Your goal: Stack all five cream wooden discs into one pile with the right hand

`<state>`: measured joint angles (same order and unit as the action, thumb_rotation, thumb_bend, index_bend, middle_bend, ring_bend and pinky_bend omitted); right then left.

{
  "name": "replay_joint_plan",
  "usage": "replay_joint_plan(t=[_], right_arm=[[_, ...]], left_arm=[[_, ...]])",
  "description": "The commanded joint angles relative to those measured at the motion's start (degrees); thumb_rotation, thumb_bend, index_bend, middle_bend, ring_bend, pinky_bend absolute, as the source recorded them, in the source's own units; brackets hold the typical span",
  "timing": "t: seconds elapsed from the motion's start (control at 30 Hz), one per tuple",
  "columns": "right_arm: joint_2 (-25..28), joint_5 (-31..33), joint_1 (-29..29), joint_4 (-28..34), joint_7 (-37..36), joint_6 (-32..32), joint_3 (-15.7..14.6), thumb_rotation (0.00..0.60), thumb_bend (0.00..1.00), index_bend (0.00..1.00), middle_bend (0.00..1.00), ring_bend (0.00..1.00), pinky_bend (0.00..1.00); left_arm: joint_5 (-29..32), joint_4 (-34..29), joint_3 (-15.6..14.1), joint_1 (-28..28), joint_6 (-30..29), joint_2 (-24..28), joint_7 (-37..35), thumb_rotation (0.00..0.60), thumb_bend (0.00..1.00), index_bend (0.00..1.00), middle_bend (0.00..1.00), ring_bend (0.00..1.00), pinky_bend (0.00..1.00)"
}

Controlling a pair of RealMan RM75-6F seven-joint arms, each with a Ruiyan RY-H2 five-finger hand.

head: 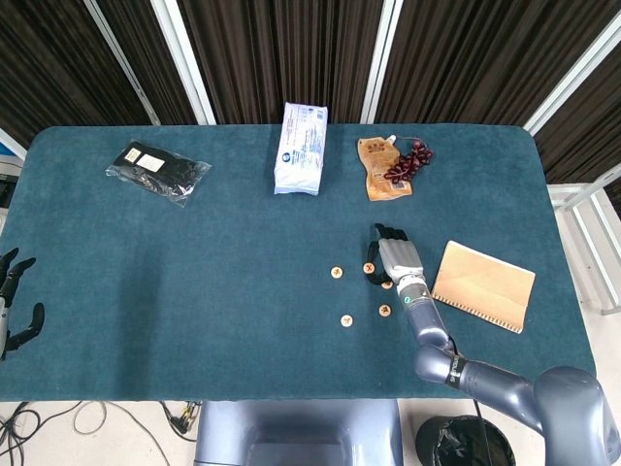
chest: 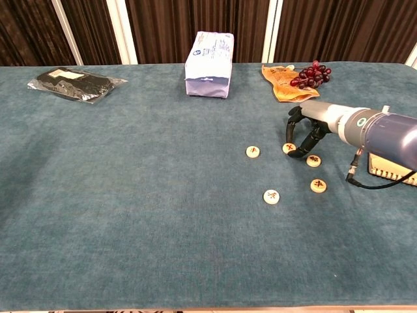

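Discs first: five cream wooden discs, none stacked yet, all flat on the teal cloth table (chest: 130,215) in a loose cluster near the right side. Disc at far left of cluster (chest: 253,152); disc under the fingers (chest: 288,148); disc just beside the hand on its near side (chest: 313,160); near right disc (chest: 318,186); near left disc (chest: 271,196). Each is a small round puck, pale, smooth-edged, with a dark mark on the upper face.

Right hand (chest: 303,134) hangs arched over the second disc, dark fingertips (chest: 293,152) down at the cloth on either side of it. Contact looks likely, but whether the disc is truly pinched I cannot tell. Nothing is lifted.

Judged step: first pick, grasp phase. Next move calls for closing thumb and finger on the thin rim, lifting clear, then setting it squarely on a neighbour; low, flat discs on napped cloth will probably be hard to get under.

Left hand (head: 15,291) hovers at the left table edge, fingers spread, holding nothing.

Elsewhere: white soft pack (chest: 210,55), glossy black packet (chest: 75,83), dark grapes (chest: 311,74) on an orange pouch (chest: 280,81), tan spiral notebook (head: 483,284).
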<state>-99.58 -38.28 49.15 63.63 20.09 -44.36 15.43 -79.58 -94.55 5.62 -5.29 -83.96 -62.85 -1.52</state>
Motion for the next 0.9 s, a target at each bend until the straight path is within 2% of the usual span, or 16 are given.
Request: replay_joint_plan(t=[0.03, 0.3, 0.5, 0.73, 0.9], right_arm=[[0.0, 0.0, 0.0, -0.1, -0.1, 0.1, 0.0, 0.600, 0.40, 0.55, 0.00, 0.00, 0.00], [1.5, -1.1, -0.2, 1.8, -0.8, -0.4, 0.7, 0.600, 0.41, 0.55, 0.00, 0.00, 0.00], [5.8, -1.6, -1.2, 7.6, -0.6, -1.3, 0.5, 0.600, 0.41, 0.55, 0.00, 0.00, 0.00], [12.6, -2.3, -3.7, 17.0, 0.9, -3.0, -2.1, 0.600, 0.41, 0.55, 0.00, 0.00, 0.00], [14.8, -3.9, -5.7, 21.2, 0.4, -4.3, -4.4, 0.600, 0.41, 0.55, 0.00, 0.00, 0.00]], left_arm=[[0.0, 0.0, 0.0, 0.0, 0.0, 0.0, 0.0, 0.600, 0.47, 0.15, 0.00, 0.00, 0.00], [0.1, -0.1, 0.0, 0.0, 0.1, 0.1, 0.0, 0.600, 0.47, 0.15, 0.00, 0.00, 0.00], [0.1, -0.3, 0.0, 0.1, 0.0, 0.1, -0.2, 0.600, 0.47, 0.15, 0.00, 0.00, 0.00], [0.1, -0.4, 0.0, 0.1, 0.0, 0.1, -0.1, 0.600, 0.47, 0.15, 0.00, 0.00, 0.00], [0.0, -0.6, 0.0, 0.1, -0.1, 0.1, -0.1, 0.600, 0.47, 0.15, 0.00, 0.00, 0.00]])
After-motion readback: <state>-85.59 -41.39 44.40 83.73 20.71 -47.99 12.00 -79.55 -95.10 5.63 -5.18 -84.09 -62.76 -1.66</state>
